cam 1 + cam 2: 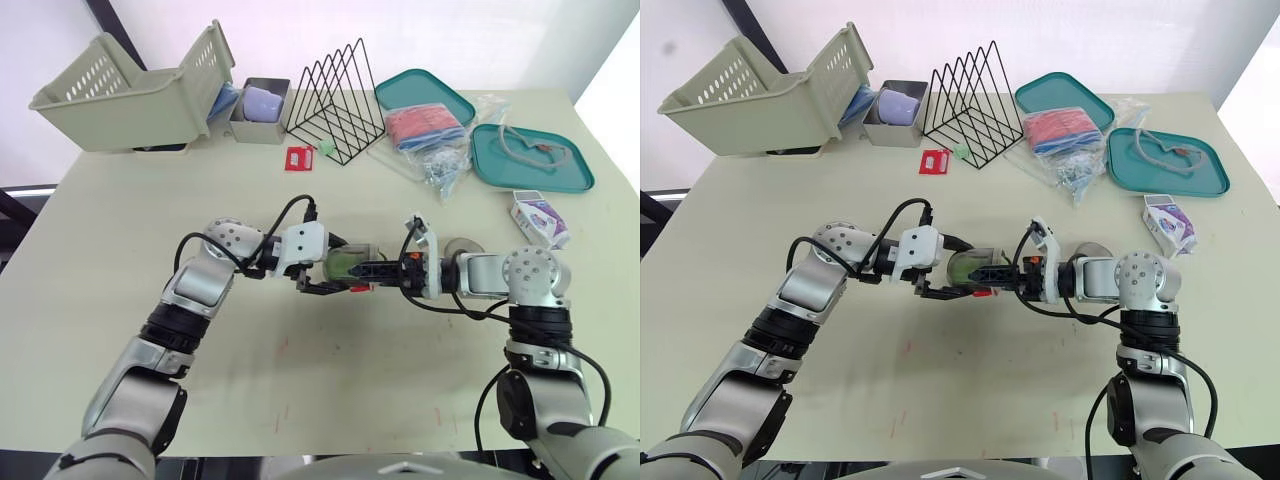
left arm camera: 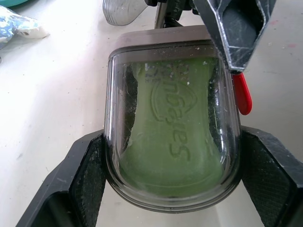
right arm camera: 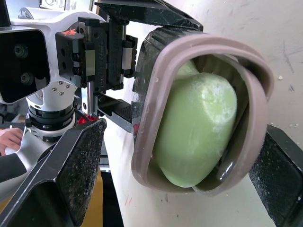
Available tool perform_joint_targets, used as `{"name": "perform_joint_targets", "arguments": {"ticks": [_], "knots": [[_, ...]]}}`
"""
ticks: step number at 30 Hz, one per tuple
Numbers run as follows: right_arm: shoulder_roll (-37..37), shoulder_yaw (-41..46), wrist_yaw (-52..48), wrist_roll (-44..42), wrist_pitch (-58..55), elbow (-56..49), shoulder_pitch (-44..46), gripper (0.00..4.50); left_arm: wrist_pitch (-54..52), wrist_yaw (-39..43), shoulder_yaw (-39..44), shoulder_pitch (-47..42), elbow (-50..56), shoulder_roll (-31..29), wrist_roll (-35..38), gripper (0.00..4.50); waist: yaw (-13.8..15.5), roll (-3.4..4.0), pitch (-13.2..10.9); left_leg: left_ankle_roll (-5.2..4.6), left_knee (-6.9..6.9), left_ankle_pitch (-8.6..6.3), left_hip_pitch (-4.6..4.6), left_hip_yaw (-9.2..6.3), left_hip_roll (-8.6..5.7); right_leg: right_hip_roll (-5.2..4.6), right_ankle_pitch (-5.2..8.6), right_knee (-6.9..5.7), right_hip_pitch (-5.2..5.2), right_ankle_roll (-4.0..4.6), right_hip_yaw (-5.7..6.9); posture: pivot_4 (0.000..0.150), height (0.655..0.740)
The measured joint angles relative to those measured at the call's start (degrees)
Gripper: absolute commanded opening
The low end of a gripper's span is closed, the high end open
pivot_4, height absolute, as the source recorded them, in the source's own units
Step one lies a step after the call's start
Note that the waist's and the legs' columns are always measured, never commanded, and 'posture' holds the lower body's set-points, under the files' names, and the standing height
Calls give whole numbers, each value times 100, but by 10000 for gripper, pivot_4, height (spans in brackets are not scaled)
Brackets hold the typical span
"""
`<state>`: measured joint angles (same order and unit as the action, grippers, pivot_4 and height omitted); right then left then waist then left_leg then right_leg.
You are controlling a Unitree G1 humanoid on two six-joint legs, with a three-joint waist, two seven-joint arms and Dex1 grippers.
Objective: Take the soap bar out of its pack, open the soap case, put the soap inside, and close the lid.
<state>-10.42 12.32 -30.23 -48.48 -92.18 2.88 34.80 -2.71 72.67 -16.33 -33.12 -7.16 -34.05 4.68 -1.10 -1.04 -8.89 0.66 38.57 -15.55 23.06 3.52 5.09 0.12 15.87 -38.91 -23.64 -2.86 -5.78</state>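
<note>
The soap case [image 1: 348, 263], a clear shell with a grey-brown rim, hangs just above the table's middle with the green soap bar [image 2: 173, 137] inside it. My left gripper [image 1: 335, 276] is shut on the case, one finger pressed to each long side. The case's open end faces my right gripper [image 1: 374, 270], whose fingers [image 3: 71, 165] stand open on either side of that end; whether they touch it I cannot tell. A clear rounded shell [image 1: 462, 247], apparently the case's other half, lies on the table behind my right wrist. The white and purple soap pack [image 1: 540, 218] lies at the right.
At the back stand a beige basket [image 1: 130, 85], a metal tin [image 1: 258, 110] and a black wire rack [image 1: 335, 100]. Two teal trays [image 1: 530, 160] and plastic bags [image 1: 435, 140] lie back right. A red card [image 1: 298, 158] lies near the rack.
</note>
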Motion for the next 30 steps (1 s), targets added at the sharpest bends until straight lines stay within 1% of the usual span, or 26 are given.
{"name": "perform_joint_targets", "arguments": {"ticks": [8, 9, 11, 12, 13, 15, 28, 29, 30], "knots": [[74, 111, 169, -40, 0, 109, 72, 44362, -6, -27, -4, -7, 0, 22, -2, 34602, -1, 0, 0, 0, -2, 0, 0, 0, 0, 0, 0, 1, 0, 0, 0, 1500, 7400], [77, 112, 175, -40, 0, 117, 73, 41999, -8, -28, -3, -7, 0, 27, -2, 34602, 0, 0, 0, 0, -2, 0, 0, 0, 0, 0, 0, 1, 0, 0, 0, 1500, 7400], [118, 124, 199, -39, 0, 185, 77, 35741, -19, -28, -4, -7, 0, 39, -2, 34602, -2, 0, 0, 0, -3, 0, 0, 0, 0, 0, 0, 2, 0, 0, 0, 1500, 7400], [134, 124, 219, -28, 0, 215, 77, 34508, -22, -28, -3, -7, 1, 40, -1, 34602, -3, 0, 0, 0, -3, 0, 0, 0, 0, 0, 0, 2, -1, 0, 0, 1500, 7400], [134, 138, 241, -16, 0, 245, 76, 27364, -25, -28, -4, -8, 17, 39, -3, 34602, -3, 0, 0, 0, -3, 0, 0, 0, 0, 0, 0, 2, -1, 0, 0, 1500, 7400], [179, 248, 202, -55, 0, 299, 76, 21494, 5, -101, 3, -8, 43, 38, -24, 34602, -2, 0, 0, 0, -4, 0, 1, -1, 0, 0, 0, 3, -1, 0, 1, 1500, 7400], [122, 221, 143, -71, 33, 298, 64, 21345, 78, -169, -3, -9, 74, 51, -67, 34602, -6, 1, 0, 0, -6, 0, 1, 0, 0, 0, 0, 4, -1, 0, 1, 1500, 7400], [118, 216, 147, -70, 38, 291, 61, 21344, 70, -170, -2, -21, 42, 68, -59, 45000, -5, 1, 0, 0, -6, 0, 1, 0, 0, 0, 0, 4, -1, 0, 1, 1500, 7400], [85, 157, 169, -38, 45, 250, 61, 21269, 56, -143, -3, -47, -5, 78, -30, 45000, -6, 1, 0, 0, -6, 0, 1, 0, 0, 0, 0, 4, -2, 0, 1, 1500, 7400]]}}
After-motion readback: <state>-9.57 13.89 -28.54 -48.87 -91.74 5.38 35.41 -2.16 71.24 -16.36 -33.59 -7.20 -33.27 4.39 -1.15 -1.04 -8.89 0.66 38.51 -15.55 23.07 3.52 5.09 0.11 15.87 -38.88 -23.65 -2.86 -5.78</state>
